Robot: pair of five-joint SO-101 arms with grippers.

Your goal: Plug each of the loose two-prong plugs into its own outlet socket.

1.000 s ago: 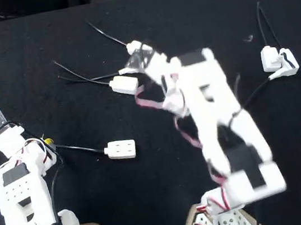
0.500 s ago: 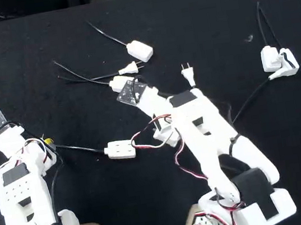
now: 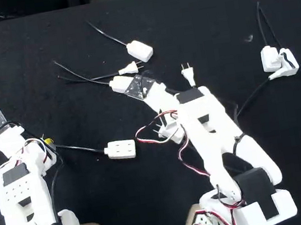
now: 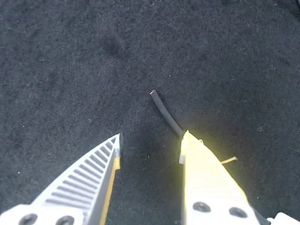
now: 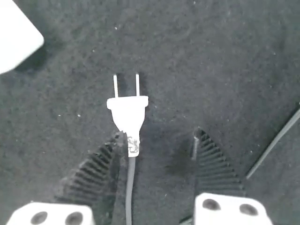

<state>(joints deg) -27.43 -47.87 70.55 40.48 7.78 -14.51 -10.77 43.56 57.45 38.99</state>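
Note:
My right gripper [image 5: 157,145] is open, low over the black table. A white two-prong plug [image 5: 127,110] lies just ahead of one fingertip [image 5: 115,143], its prongs pointing away and its cable running back beside that finger. From above, this plug [image 3: 162,131] is under the right gripper [image 3: 171,135], pointing toward a white outlet socket [image 3: 121,149]. Two more loose plugs [image 3: 129,67] [image 3: 188,74] and two more sockets [image 3: 140,50] [image 3: 121,84] lie farther back. My left gripper [image 4: 150,138] is open over bare table beside a black cable end [image 4: 161,110].
At the far right sit a white socket and plug [image 3: 278,62], joined together, with black cables trailing off. A corner of a white socket [image 5: 14,37] shows in the right wrist view. Thin black cables [image 3: 77,75] run from the back sockets to the left.
The right arm has drawn back from the far sockets toward the near middle of the table and come down over a plug. The left arm has not moved.

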